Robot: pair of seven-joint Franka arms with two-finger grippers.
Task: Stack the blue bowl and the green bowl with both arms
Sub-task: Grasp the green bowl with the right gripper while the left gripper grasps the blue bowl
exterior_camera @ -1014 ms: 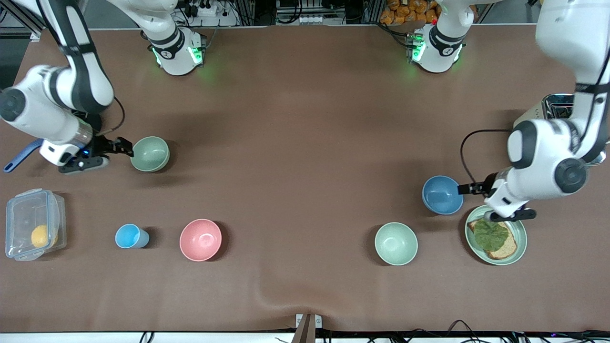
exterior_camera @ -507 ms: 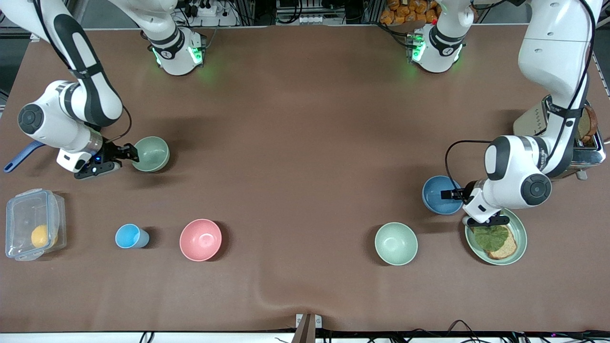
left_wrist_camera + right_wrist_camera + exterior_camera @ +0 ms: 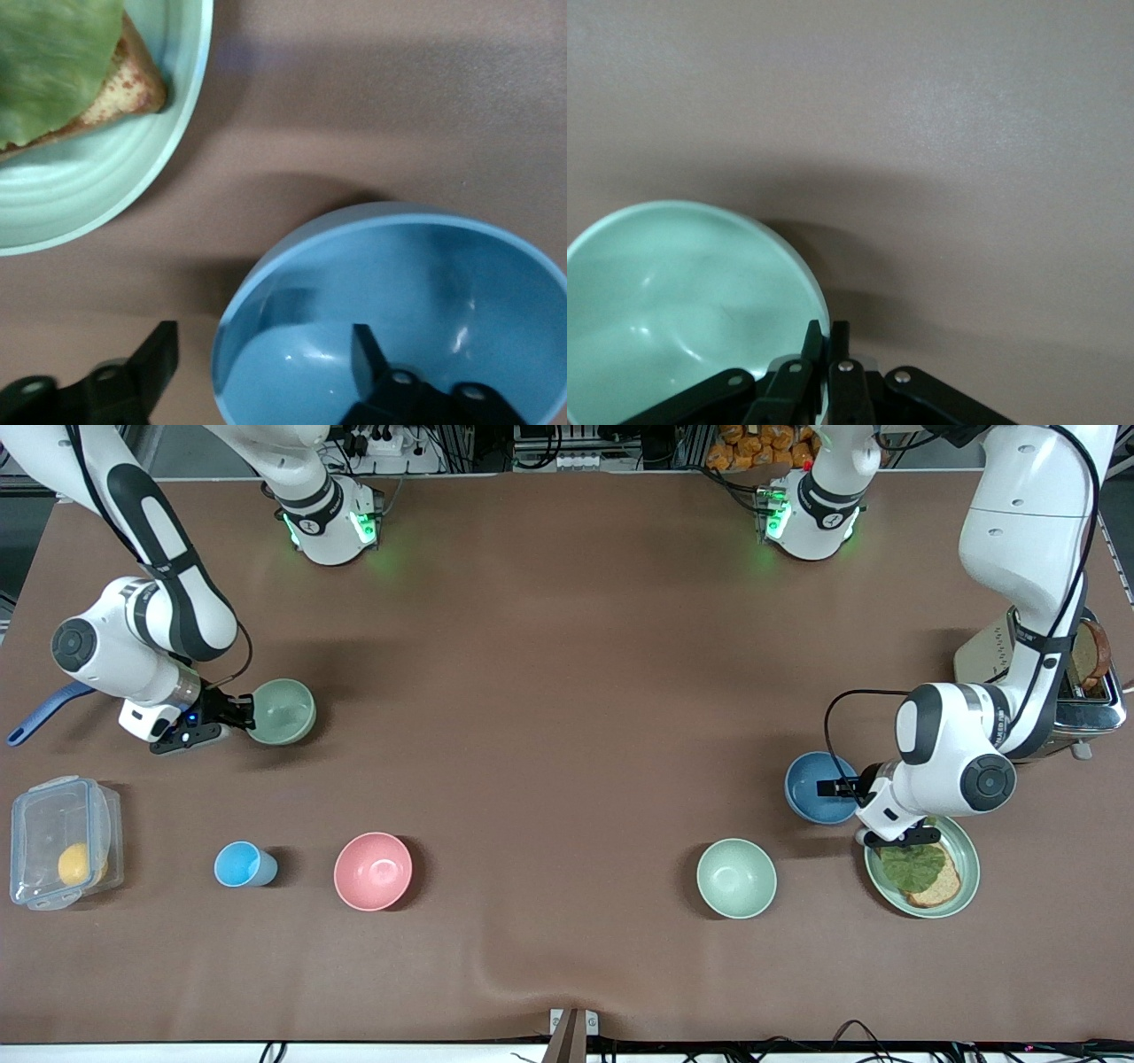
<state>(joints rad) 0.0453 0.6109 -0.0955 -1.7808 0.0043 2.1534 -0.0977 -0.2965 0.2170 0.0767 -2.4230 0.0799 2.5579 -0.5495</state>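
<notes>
Both end effectors lower now: left [image 3: 849, 787] agape astride blue bowl [image 3: 813, 788] rim, right [image 3: 242, 715] pinching green bowl [image 3: 283, 710].

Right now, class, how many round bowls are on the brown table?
4. A matte sage-green bowl at the right gripper; a medium-blue bowl at the left gripper; a pink bowl and a mint-green bowl nearer the front camera.

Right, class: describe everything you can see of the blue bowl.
The blue bowl is round, plain, matte medium blue and looks empty. It stands upright on the brown table toward the left arm's end, beside the green plate of toast. The left gripper straddles its rim, open, with one finger inside and one outside.
</notes>
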